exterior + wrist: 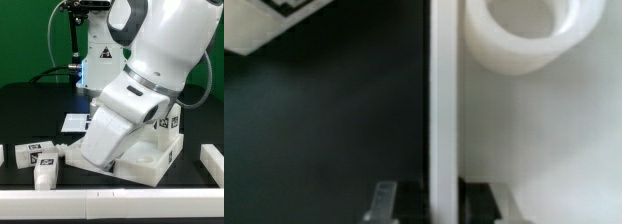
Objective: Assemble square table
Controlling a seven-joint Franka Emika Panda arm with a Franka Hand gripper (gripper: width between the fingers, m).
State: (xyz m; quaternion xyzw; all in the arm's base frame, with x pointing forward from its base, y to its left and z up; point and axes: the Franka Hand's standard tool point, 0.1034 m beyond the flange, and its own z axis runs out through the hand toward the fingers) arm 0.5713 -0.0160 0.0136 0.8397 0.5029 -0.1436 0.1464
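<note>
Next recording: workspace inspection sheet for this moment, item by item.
Surface: black table, matte.
Job's things: tabletop lies flat under the arm; tagged legs lie loose at the exterior view's left, not fitted.
Clutter: marker board behind; white bar along the front edge.
Grippers: gripper has its jaws shut on the tabletop's raised rim, near a corner hole.
Cables: black cable behind the arm.
Surroundings: green backdrop.

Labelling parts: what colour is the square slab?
The square slab is plain white, clearest in the exterior view.
</note>
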